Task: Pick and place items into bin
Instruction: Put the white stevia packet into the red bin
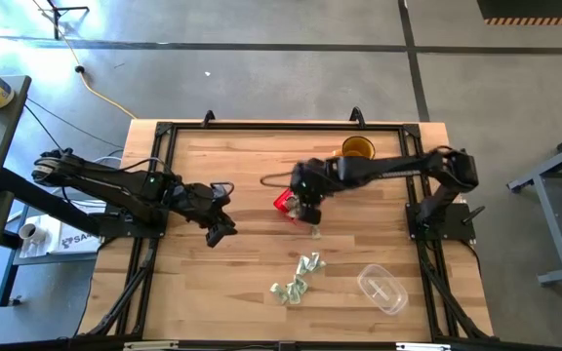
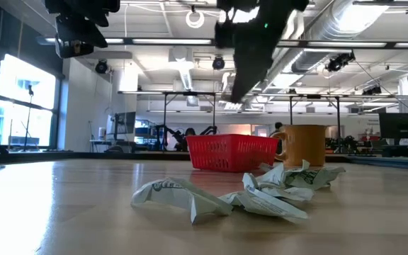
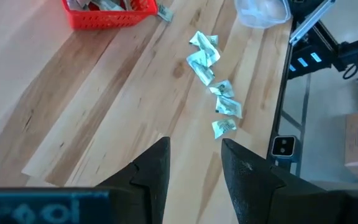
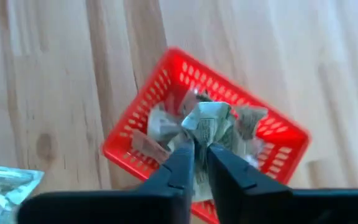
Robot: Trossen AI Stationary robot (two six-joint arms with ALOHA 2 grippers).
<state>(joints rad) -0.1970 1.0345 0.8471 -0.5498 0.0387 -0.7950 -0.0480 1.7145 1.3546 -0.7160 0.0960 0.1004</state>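
Right gripper hangs above red bin, fingers empty above green-and-white wrapped piece. More wrappers lie inside bin. Loose wrapped pieces sit in cluster on wooden table, near clear container. Left gripper waits at table's left side, fingers apart, holding nothing.

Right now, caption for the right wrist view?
Right gripper empty above the red bin, which already holds several wrapped items.
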